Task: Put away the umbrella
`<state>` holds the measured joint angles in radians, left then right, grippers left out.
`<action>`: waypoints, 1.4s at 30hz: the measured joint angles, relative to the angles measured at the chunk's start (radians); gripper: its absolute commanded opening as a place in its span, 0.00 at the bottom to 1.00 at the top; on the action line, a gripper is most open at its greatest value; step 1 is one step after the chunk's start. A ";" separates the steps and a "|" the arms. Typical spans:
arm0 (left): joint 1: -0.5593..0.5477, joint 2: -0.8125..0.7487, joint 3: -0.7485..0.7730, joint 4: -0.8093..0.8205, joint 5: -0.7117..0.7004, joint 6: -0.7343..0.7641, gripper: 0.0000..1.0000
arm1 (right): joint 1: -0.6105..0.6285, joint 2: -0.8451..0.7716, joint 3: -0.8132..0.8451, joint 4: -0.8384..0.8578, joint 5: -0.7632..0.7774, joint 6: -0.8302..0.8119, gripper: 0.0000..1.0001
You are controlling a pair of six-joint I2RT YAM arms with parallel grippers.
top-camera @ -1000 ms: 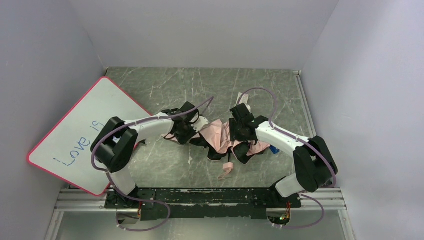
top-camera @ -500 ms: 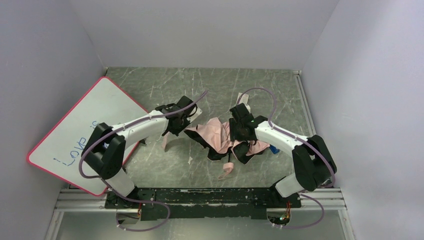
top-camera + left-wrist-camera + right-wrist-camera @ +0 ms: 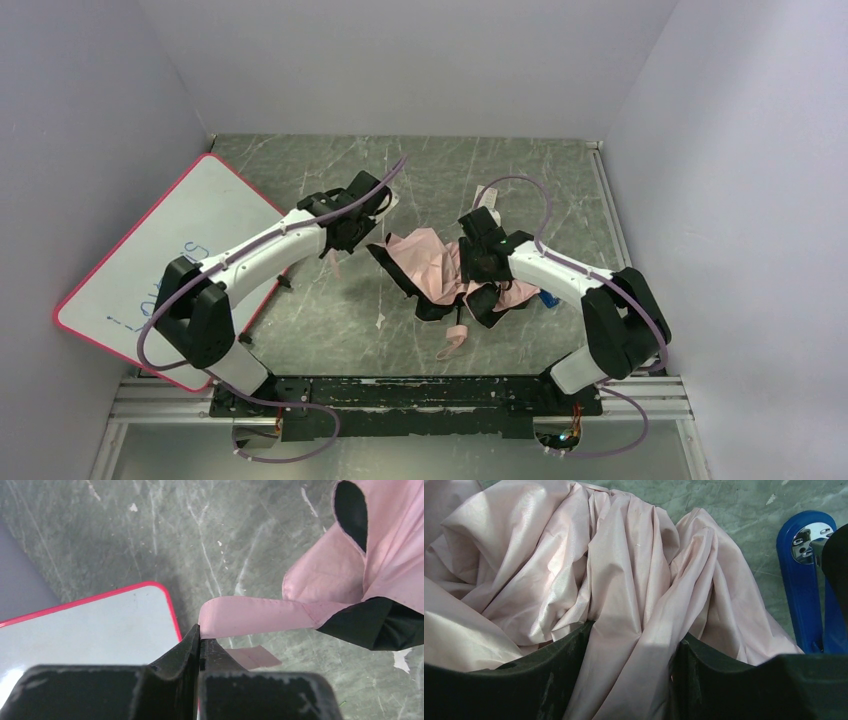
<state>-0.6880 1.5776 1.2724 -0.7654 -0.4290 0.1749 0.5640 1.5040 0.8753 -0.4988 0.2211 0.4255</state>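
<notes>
The umbrella lies crumpled mid-table, pale pink outside and black inside. Its pink strap stretches left from the fabric into my left gripper, which is shut on the strap's end. In the top view, that gripper hangs just left of the umbrella with a short pink tail dangling below it. My right gripper presses down on the umbrella's right part, its fingers closed around a thick fold of pink fabric. The handle shows at the umbrella's near side.
A pink-framed whiteboard leans at the left; its corner is close under my left gripper. A blue object with a metal part lies right of the umbrella. A loose pink band trails toward the near edge.
My left gripper shut on the strap and drew back up and left from the umbrella, pulling the strap out. The right arm barely moved.
</notes>
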 measured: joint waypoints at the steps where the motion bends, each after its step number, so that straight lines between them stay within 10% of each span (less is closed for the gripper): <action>1: 0.001 -0.001 0.005 -0.006 -0.007 0.000 0.05 | 0.000 0.000 0.000 0.000 0.000 0.000 0.57; 7: 0.010 0.010 0.065 -0.043 -0.066 0.000 0.12 | 0.000 0.002 0.002 -0.003 0.001 0.000 0.57; 11: 0.019 0.069 0.114 -0.044 -0.126 -0.011 0.38 | 0.000 0.003 0.006 -0.008 0.002 0.000 0.57; 22: 0.106 0.143 0.134 -0.015 -0.273 -0.091 0.47 | 0.000 0.009 0.019 -0.027 0.001 0.000 0.57; 33: 0.106 -0.205 -0.017 0.200 0.078 -0.204 0.52 | -0.002 -0.089 0.105 -0.118 -0.062 -0.034 0.87; 36: 0.106 -0.262 -0.098 0.247 0.181 -0.252 0.67 | -0.004 -0.135 0.153 -0.138 -0.072 -0.040 0.91; 42: 0.104 -0.275 -0.135 0.286 0.324 -0.313 0.66 | -0.062 -0.198 0.206 -0.166 -0.097 -0.041 0.88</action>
<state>-0.5842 1.3029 1.1374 -0.4797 -0.1051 -0.1383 0.5022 1.3056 1.0813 -0.6643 0.1246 0.3843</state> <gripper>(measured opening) 0.674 0.912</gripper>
